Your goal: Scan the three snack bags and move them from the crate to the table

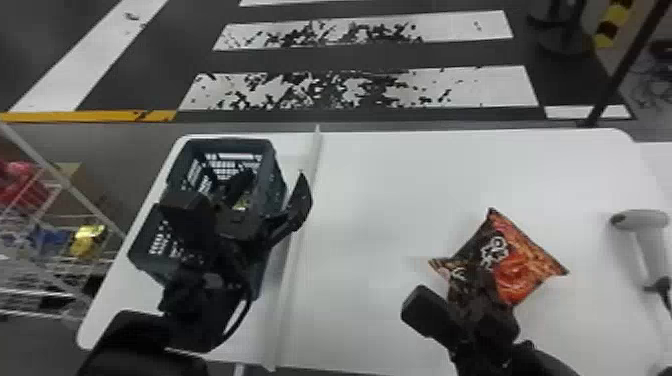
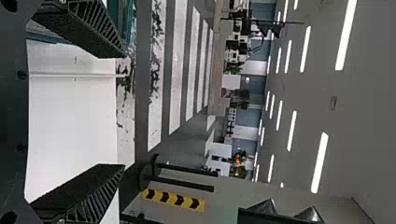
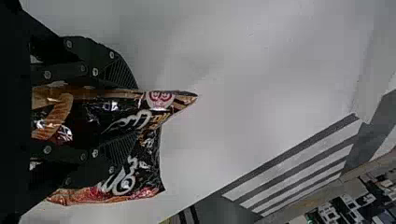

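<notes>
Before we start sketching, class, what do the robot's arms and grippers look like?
The left arm and right arm are black; a black cable loops beside the left. The left gripper and right gripper are black, with ribbed fingers and round bolt heads.

Over the table (image 1: 380,200) there is passage between crate (image 1: 230,144) and snack bag (image 1: 525,260), while the scanner (image 1: 645,221) obstructs farther right.
</notes>
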Robot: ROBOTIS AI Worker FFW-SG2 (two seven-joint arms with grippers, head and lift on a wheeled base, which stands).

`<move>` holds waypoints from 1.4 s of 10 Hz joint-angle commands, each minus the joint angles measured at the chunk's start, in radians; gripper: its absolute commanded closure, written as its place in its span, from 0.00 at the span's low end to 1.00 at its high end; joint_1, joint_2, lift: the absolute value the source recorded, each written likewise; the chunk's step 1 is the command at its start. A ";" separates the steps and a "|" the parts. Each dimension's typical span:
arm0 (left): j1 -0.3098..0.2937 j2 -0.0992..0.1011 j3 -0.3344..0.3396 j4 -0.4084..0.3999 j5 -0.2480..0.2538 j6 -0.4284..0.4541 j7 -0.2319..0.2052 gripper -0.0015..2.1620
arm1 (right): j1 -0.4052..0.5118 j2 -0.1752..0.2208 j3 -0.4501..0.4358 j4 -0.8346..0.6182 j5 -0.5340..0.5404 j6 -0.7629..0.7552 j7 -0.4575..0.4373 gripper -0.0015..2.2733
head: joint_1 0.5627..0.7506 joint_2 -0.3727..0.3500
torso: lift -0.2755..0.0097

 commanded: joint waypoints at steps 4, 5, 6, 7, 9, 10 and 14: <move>-0.018 0.000 -0.034 0.024 -0.011 0.000 0.001 0.01 | 0.160 0.004 -0.337 -0.201 -0.463 -0.526 0.031 0.99 | 0.70 0.71 | 0.75; -0.024 -0.005 -0.040 0.034 -0.019 0.000 0.003 0.01 | 0.189 0.026 -0.404 -0.225 -0.589 -0.655 0.029 0.99 | 0.70 0.71 | 0.75; -0.029 -0.005 -0.046 0.038 -0.022 0.000 0.003 0.01 | 0.204 0.052 -0.461 -0.236 -0.725 -0.738 0.036 0.99 | 0.70 0.70 | 0.75; -0.029 -0.005 -0.049 0.043 -0.023 0.000 0.003 0.01 | 0.215 0.085 -0.536 -0.214 -0.938 -0.811 0.095 0.99 | 0.70 0.68 | 0.75; -0.034 -0.005 -0.052 0.054 -0.023 -0.006 0.003 0.01 | 0.220 0.150 -0.665 -0.093 -1.245 -0.873 0.198 0.99 | 0.70 0.61 | 0.75; -0.037 -0.005 -0.052 0.057 -0.025 -0.009 0.003 0.01 | 0.213 0.165 -0.711 -0.023 -1.363 -0.867 0.217 0.99 | 0.70 0.57 | 0.75; -0.069 -0.006 -0.081 0.084 -0.037 -0.009 0.009 0.01 | 0.247 0.187 -0.765 0.128 -1.458 -0.925 0.217 0.99 | 0.70 0.43 | 0.75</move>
